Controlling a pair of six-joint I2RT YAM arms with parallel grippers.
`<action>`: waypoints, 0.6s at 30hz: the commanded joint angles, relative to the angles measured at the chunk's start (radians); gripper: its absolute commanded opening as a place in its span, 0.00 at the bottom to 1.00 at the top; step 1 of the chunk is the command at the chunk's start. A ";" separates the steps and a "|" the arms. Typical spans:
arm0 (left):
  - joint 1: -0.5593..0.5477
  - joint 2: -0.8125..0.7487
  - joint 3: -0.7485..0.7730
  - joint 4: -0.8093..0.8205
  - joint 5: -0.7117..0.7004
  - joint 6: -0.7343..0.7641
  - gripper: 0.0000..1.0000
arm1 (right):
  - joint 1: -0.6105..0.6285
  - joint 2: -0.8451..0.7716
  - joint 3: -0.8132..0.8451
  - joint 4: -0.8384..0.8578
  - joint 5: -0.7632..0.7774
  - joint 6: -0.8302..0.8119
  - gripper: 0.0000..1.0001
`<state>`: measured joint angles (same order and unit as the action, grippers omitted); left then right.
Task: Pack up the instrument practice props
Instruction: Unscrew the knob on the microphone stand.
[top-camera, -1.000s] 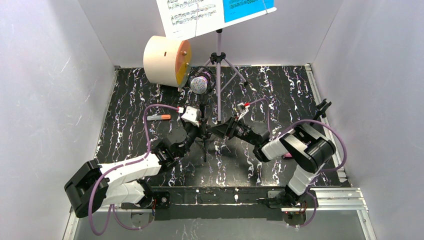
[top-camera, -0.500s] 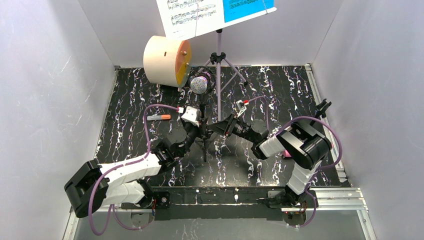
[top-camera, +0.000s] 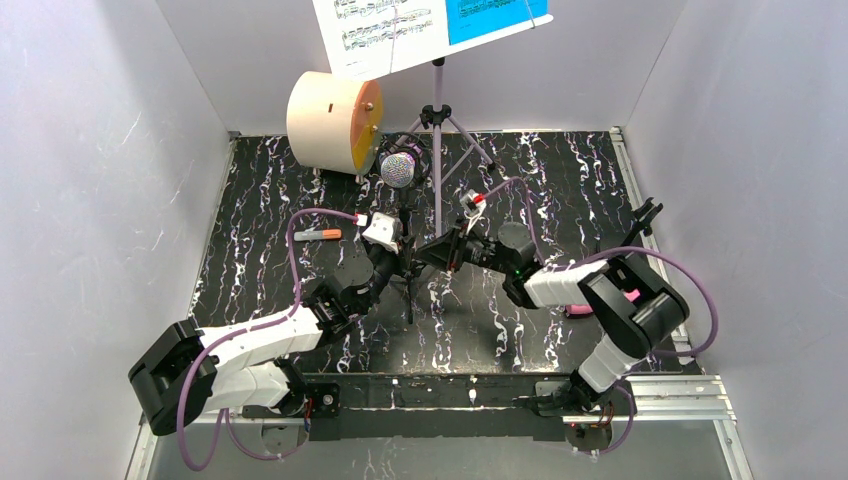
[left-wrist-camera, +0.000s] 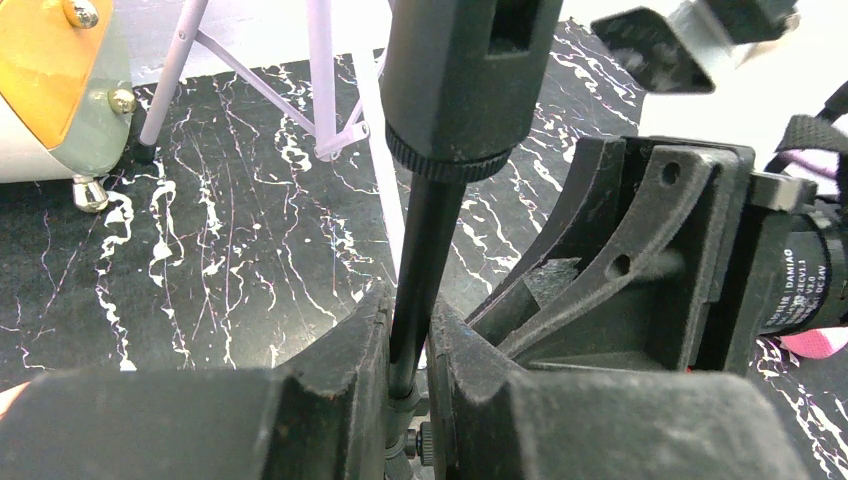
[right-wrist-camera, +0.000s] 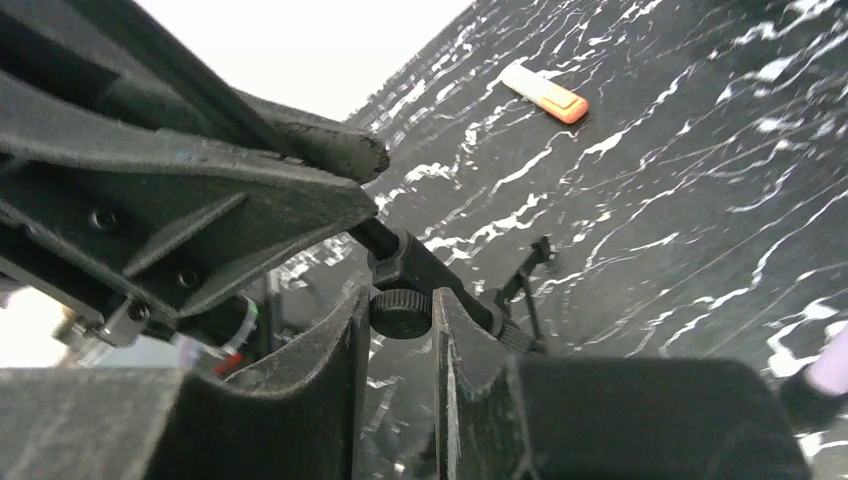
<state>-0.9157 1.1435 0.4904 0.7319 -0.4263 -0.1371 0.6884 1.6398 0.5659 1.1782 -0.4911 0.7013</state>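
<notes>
The black mic tripod (left-wrist-camera: 427, 250) stands in the middle of the table (top-camera: 250, 200), its pole held tight in the left fingers (left-wrist-camera: 340, 390). The right fingers (right-wrist-camera: 330, 370) pinch its small knob (right-wrist-camera: 400, 312). It seems best to turn that slowly, keeping the pole straight.

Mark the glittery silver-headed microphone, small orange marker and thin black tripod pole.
Glittery silver-headed microphone (top-camera: 398, 170), top view, on its mesh head.
Small orange marker (right-wrist-camera: 546, 94), right wrist view, middle of its body.
Thin black tripod pole (left-wrist-camera: 424, 250), left wrist view, bare shaft below its collar.

Black white-veined table (top-camera: 250, 200), cream orange-faced drum (top-camera: 322, 120), black tripod (left-wrist-camera: 425, 250)
</notes>
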 joint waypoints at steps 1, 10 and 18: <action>-0.008 0.015 -0.036 -0.149 0.010 -0.052 0.00 | 0.001 -0.076 0.078 -0.284 -0.082 -0.445 0.01; -0.008 0.012 -0.038 -0.150 0.004 -0.049 0.00 | 0.047 -0.157 0.100 -0.609 0.113 -1.187 0.01; -0.008 0.016 -0.036 -0.150 -0.001 -0.047 0.00 | 0.229 -0.187 0.035 -0.557 0.572 -1.743 0.01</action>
<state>-0.9119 1.1431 0.4904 0.7303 -0.4385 -0.1356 0.8772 1.4303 0.6411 0.6811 -0.2836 -0.6395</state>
